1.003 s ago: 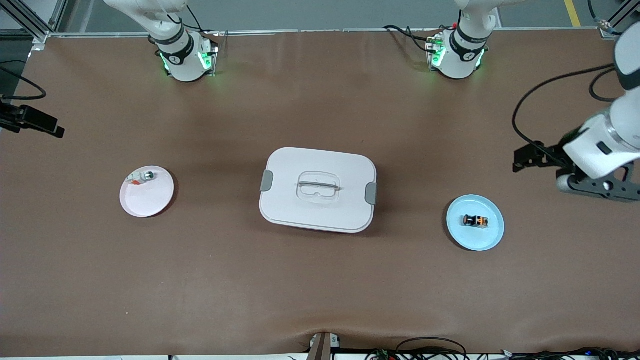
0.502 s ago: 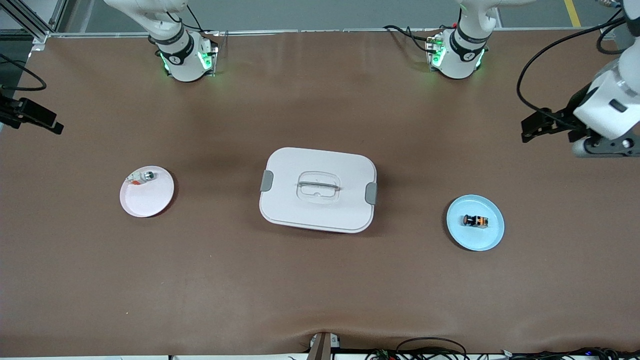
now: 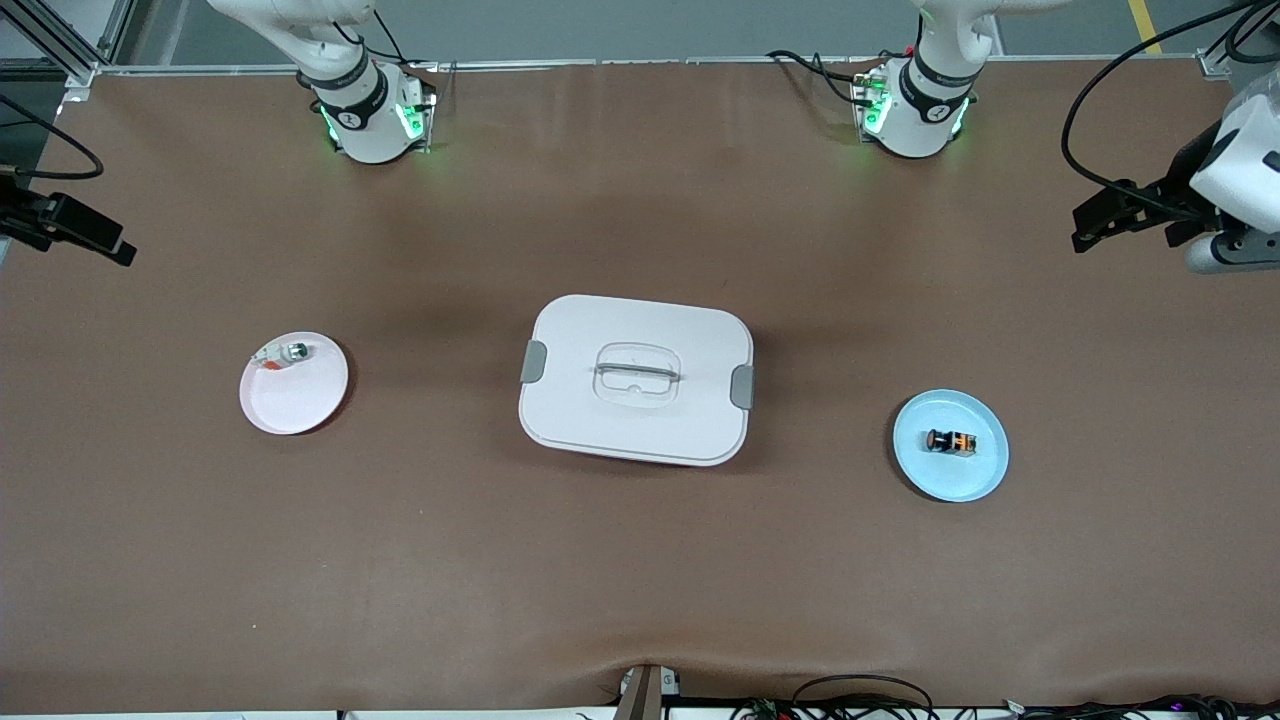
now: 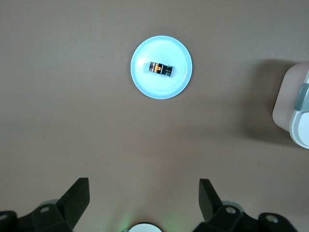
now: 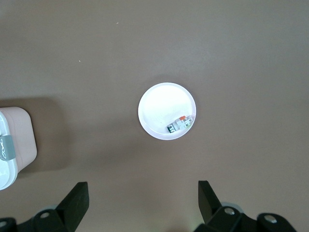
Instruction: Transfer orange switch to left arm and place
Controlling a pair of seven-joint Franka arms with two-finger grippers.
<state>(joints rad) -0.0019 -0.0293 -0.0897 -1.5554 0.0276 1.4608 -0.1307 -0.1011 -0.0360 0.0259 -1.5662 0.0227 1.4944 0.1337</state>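
The orange switch (image 3: 951, 441) lies on its side on a pale blue plate (image 3: 975, 478) toward the left arm's end of the brown table (image 3: 640, 560), well apart from the white box (image 3: 636, 380) that sits closed at the table's middle, a grey latch at each short end; the left wrist view shows the same switch (image 4: 160, 68) resting across the centre of that plate (image 4: 145, 82), with one corner of the box (image 4: 292, 113) at the edge of the frame. The left gripper (image 3: 1135, 215) hangs in the air over the table's edge at the left arm's end, its two black fingers (image 4: 77, 198) spread wide apart and holding nothing; the right gripper (image 3: 65, 228) hangs over the table's edge at the right arm's end, its fingers (image 5: 77, 198) likewise spread wide and empty. Toward the right arm's end a pink-white plate (image 3: 300, 405) carries a small silver-white part (image 3: 285, 353) at its rim; the right wrist view looks straight down on this plate (image 5: 159, 111) and its part (image 5: 178, 124), with the box's end (image 5: 17, 140) off to one side.
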